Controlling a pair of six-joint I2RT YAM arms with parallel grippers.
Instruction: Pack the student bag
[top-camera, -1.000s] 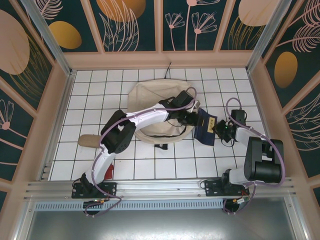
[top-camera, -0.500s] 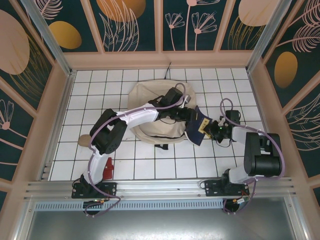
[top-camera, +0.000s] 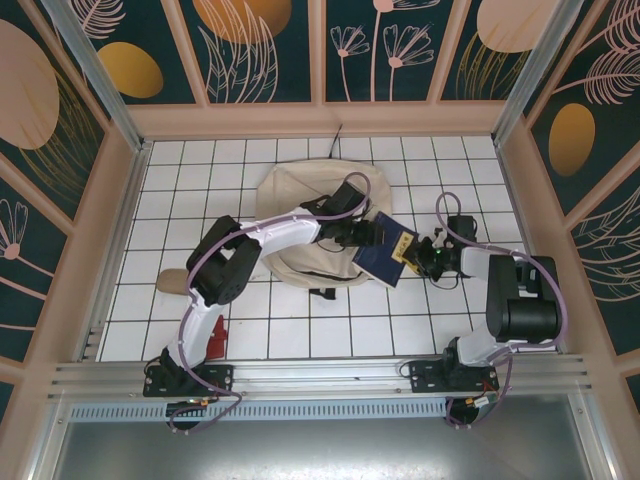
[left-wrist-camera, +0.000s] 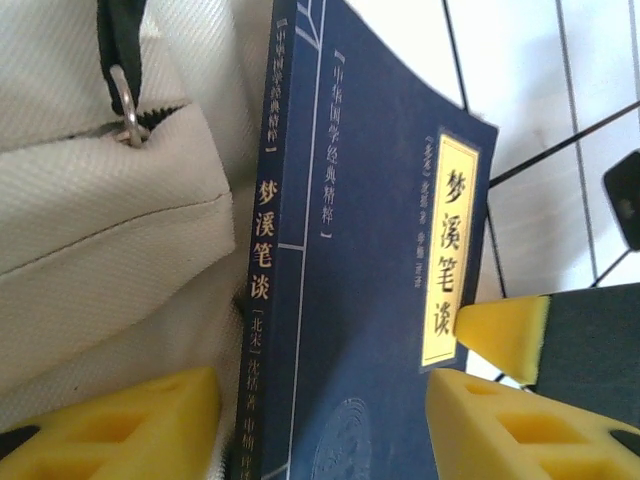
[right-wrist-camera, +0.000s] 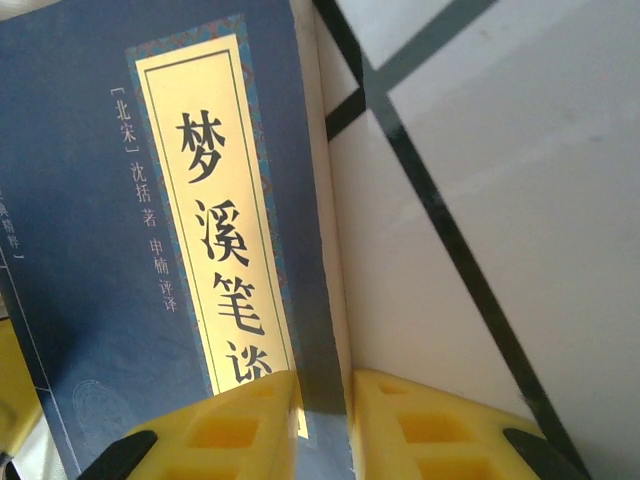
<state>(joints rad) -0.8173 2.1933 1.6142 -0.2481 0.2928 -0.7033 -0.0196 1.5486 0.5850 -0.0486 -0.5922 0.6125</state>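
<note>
The beige student bag (top-camera: 300, 215) lies in the middle of the tiled table, and its cloth and a metal zipper pull (left-wrist-camera: 125, 105) show in the left wrist view. A navy-blue book (top-camera: 385, 250) with a yellow label rests tilted against the bag's right edge. My right gripper (top-camera: 425, 258) is shut on the book's page edge (right-wrist-camera: 325, 420). My left gripper (top-camera: 365, 235) reaches over the bag and stands open astride the book (left-wrist-camera: 325, 430). Its left finger (left-wrist-camera: 120, 420) is clear of the spine, over the bag cloth (left-wrist-camera: 100, 220).
A small red flat item (top-camera: 216, 338) lies near the left arm's base. A tan object (top-camera: 172, 282) sits at the table's left. Wooden walls close in the table on three sides. Bare tiles lie in front of the bag.
The right gripper has carried the book left, onto the bag's right edge. The left gripper has drawn back to the left, and its jaws have spread wider around the book.
</note>
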